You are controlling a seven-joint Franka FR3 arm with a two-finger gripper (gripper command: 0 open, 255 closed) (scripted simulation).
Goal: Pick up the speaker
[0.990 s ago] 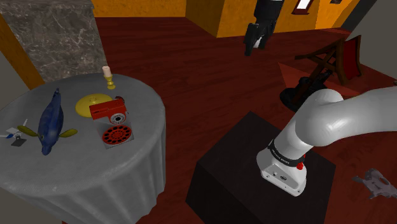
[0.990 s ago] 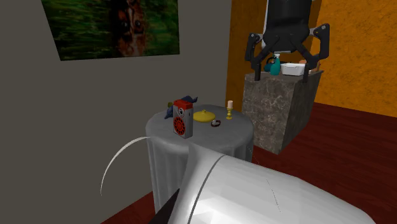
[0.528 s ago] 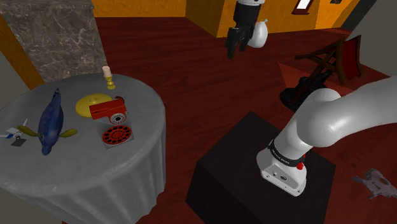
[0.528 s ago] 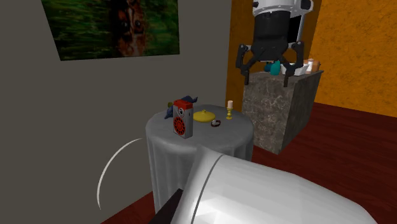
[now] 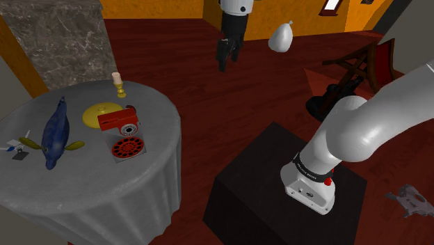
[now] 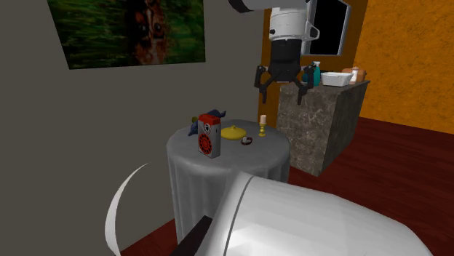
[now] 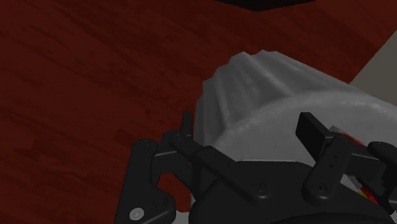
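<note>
Approach step: my gripper [image 6: 283, 78] hangs wide open, holding nothing.
The red speaker [image 6: 209, 135] stands well below it on the draped table [image 6: 196, 182]; next I must descend and straddle it.

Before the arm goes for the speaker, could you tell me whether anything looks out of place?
A wooden chair at the shoulder view's right leans askew, as if toppled. The speaker stands upright.
</note>
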